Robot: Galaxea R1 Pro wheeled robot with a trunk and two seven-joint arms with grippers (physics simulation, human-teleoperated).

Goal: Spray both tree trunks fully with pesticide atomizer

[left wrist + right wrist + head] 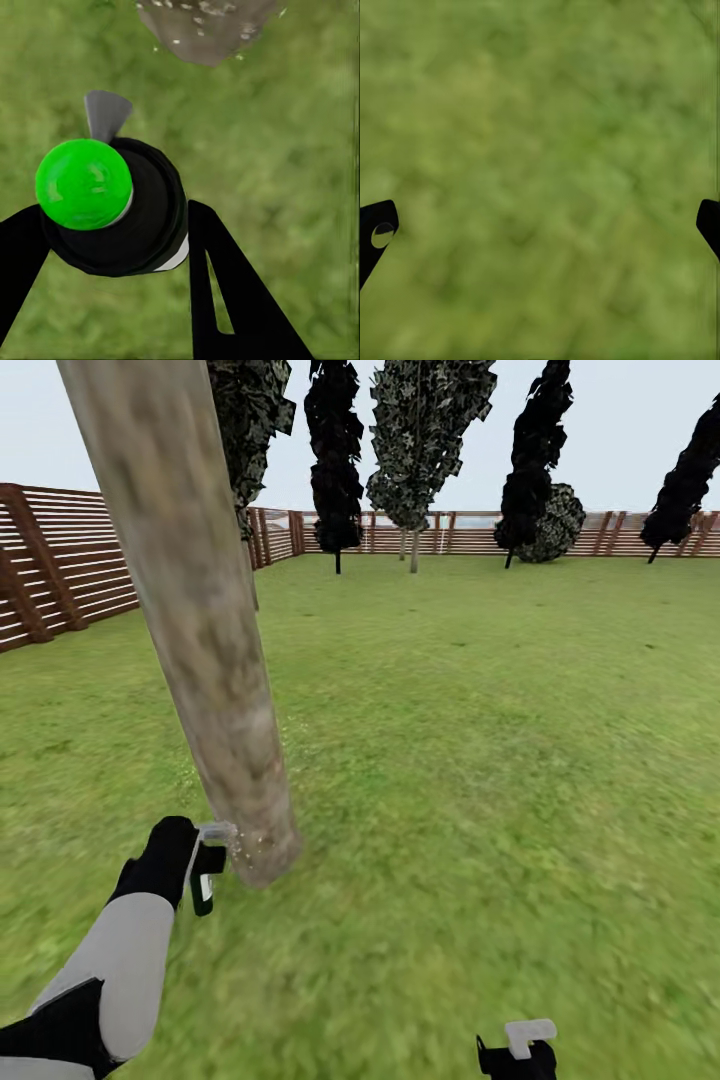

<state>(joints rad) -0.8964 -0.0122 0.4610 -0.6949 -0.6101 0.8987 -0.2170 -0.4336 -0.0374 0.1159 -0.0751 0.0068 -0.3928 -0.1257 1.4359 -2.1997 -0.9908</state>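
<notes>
Atomizer (pixel 124 217) clamped in left gripper (pixel 205 870), just beside tree trunk (pixel 200 620) base | right gripper (pixel 540 225) fingers apart over grass | likely light, rigid; grip body, not nozzle

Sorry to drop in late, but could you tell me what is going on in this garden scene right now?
The robot's left gripper holds the pesticide atomizer, jaws closed on its black body, nozzle aimed at the base of a thick tree trunk. Whitish specks of pesticide dot the trunk's foot. The right gripper hangs low over the grass, jaws open and empty. A slatted wooden fence rings the lawn.
</notes>
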